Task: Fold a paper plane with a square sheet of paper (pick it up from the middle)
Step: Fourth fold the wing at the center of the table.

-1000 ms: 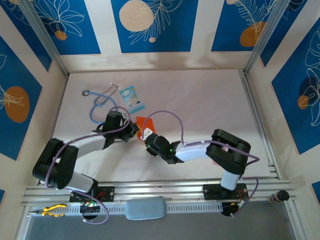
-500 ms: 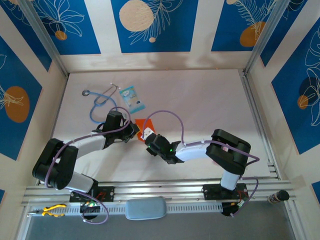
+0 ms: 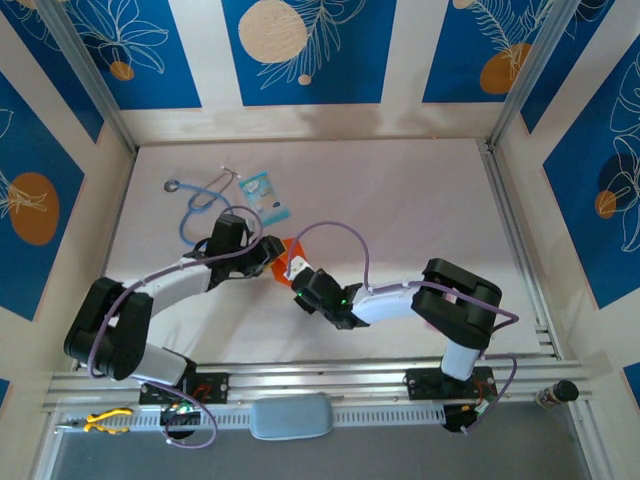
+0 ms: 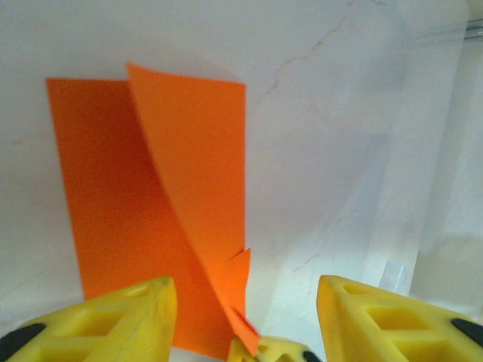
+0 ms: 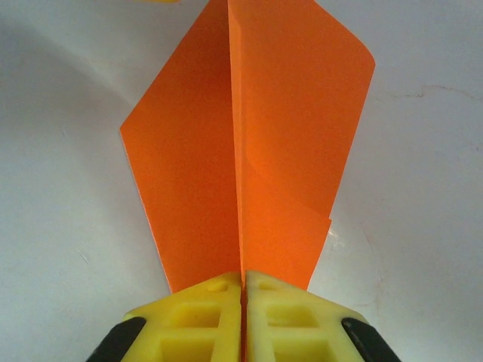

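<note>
Right wrist view showed right fingers clenched on the half-folded orange paper on the tabletop; left fingers stood released nearby. Light and floppy, it seemed best pinched at its fold.

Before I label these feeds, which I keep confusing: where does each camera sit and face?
Top external: above and behind the bases, looking down on the table; both arms, left end effector and right end effector at the orange sheet.
Left wrist: on that wrist, facing the sheet past its open fingers.
Right wrist: on that wrist, its fingers shut on the sheet.
Shared: the sheet.
</note>
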